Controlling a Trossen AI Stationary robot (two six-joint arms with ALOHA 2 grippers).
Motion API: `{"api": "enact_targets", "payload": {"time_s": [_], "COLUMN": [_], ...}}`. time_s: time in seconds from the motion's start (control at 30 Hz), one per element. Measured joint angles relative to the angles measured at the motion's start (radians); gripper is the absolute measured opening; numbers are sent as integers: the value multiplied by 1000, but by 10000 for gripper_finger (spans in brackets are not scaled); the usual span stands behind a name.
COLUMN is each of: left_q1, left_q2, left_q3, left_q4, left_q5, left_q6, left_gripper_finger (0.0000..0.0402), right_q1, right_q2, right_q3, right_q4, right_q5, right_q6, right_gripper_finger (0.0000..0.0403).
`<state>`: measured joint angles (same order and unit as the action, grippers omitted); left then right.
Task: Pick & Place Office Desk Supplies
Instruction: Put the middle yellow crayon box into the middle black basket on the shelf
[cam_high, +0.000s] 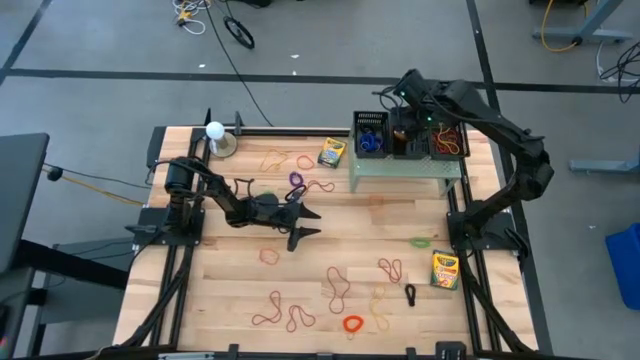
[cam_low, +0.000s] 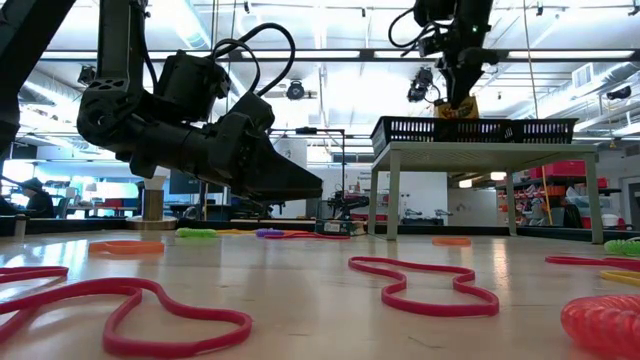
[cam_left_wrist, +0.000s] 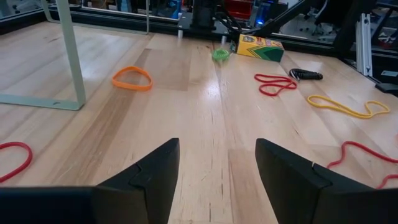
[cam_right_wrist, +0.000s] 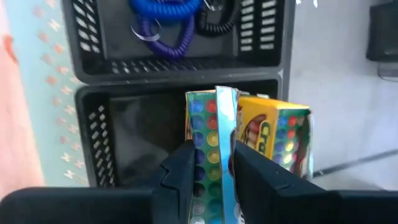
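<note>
My right gripper is shut on a yellow-and-green crayon box above the middle black basket on the pale green stand. The neighbouring basket holds blue and purple coiled rings. My left gripper stands open, low over the table's middle left, with nothing between its fingers. Two more crayon boxes lie flat on the table, one by the stand and one at the near right. Several rubber-band loops and small rings lie scattered on the wood. My right gripper pinches the crayon box between its two fingers at one narrow dotted edge; the rest of the box sticks out to one side of the fingers. The fingers point steeply down from above. The box hangs upright, its lower end at the basket's rim.
A white ball on a round base stands at the far left. The stand's legs rise from the table right of my left gripper. An orange band and red and yellow loops lie ahead of it.
</note>
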<state>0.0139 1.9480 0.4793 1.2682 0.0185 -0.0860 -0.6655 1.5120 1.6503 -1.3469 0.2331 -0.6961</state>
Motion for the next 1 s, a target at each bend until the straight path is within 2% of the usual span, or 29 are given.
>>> {"api": "enact_targets", "payload": {"time_s": [0.4,0.73,1.0], "left_q1": [0,0,0], "left_q2": [0,0,0], "left_q3": [0,0,0], "left_q4": [0,0,0], "left_q5": [0,0,0], "left_q6": [0,0,0], "left_gripper_finger": [218,218,218], "right_q1": [0,0,1], "right_q2": [0,0,0], "right_q3": [-7,-7,-7], "right_q4": [20,47,69], "right_q5": [26,88,127], "right_q6": [0,3,2], "right_gripper_finger": [107,160,167]}}
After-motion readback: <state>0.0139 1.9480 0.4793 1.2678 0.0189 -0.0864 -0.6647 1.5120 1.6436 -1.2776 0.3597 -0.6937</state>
